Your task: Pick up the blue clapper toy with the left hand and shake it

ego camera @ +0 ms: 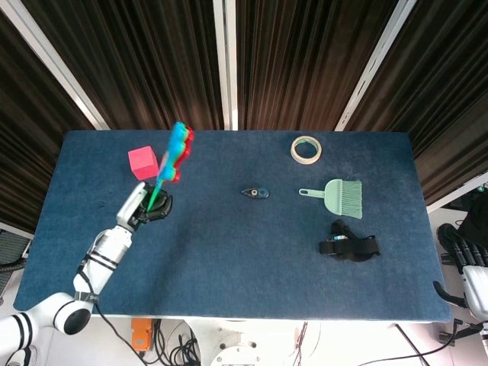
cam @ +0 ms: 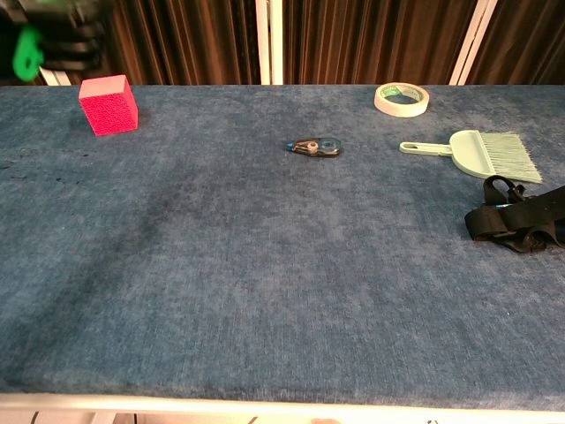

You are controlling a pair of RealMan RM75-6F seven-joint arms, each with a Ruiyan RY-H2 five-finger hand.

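The left hand (ego camera: 146,207) grips the blue clapper toy (ego camera: 177,149) by its green handle, raised off the tabletop (ego camera: 244,259) with the paddles pointing toward 1 o'clock, above the pink cube (ego camera: 143,162). A good shake probably needs a firm wrist-led swing with the grip kept low on the handle, so the hinged plastic palms slap freely. They are hard, glossy, hand-shaped plates, blue over red. The tabletop is matte blue felt. The right hand (ego camera: 463,252) hangs off the edge at 4 o'clock; it is open and empty.
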